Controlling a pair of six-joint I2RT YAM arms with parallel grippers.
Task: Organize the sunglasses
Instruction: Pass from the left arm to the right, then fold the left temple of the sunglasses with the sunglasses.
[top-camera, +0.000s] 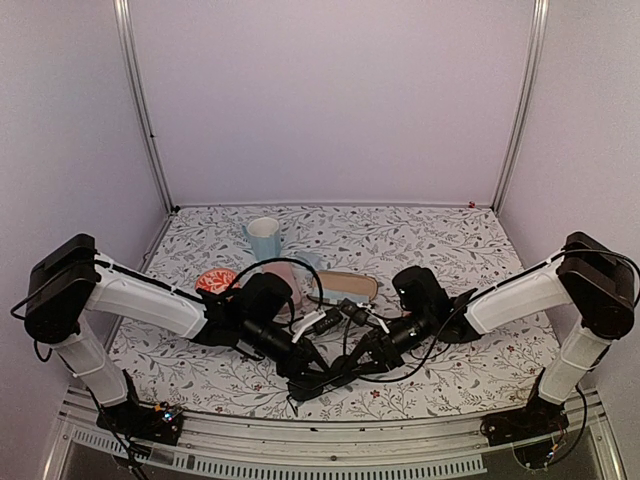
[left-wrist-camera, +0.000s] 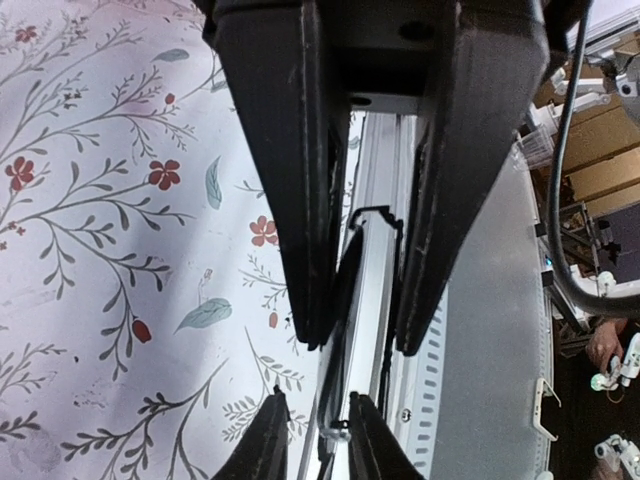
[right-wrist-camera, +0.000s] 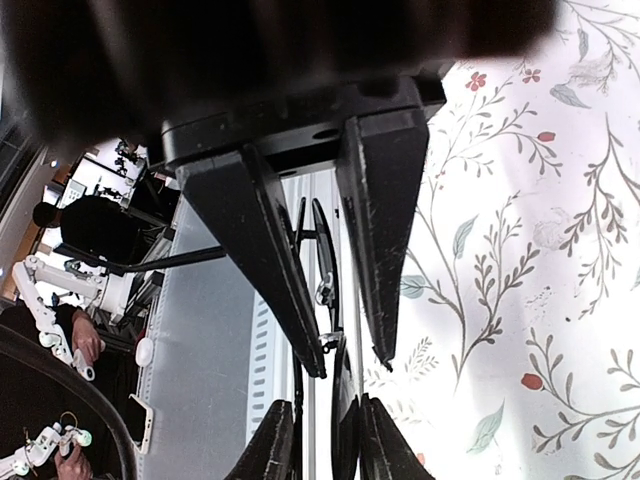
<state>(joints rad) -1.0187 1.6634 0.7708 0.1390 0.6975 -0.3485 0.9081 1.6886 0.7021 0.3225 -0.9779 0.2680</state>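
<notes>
Black wire-frame sunglasses (left-wrist-camera: 347, 285) between both arms at the near edge of the table (top-camera: 450, 250), left gripper (left-wrist-camera: 358, 347) jaws narrow around them, right gripper (right-wrist-camera: 350, 367) likewise, actual pinch I cannot tell, only my top view shows the brown case (top-camera: 347, 287).

black sunglasses (left-wrist-camera: 335, 380) mostly hidden inside the left claw (left-wrist-camera: 360, 347), perhaps edge-on.

Black wire-frame sunglasses (left-wrist-camera: 347, 290), edge-on, straddled by left hand (left-wrist-camera: 360, 347) and right hand (right-wrist-camera: 350, 370)
</notes>
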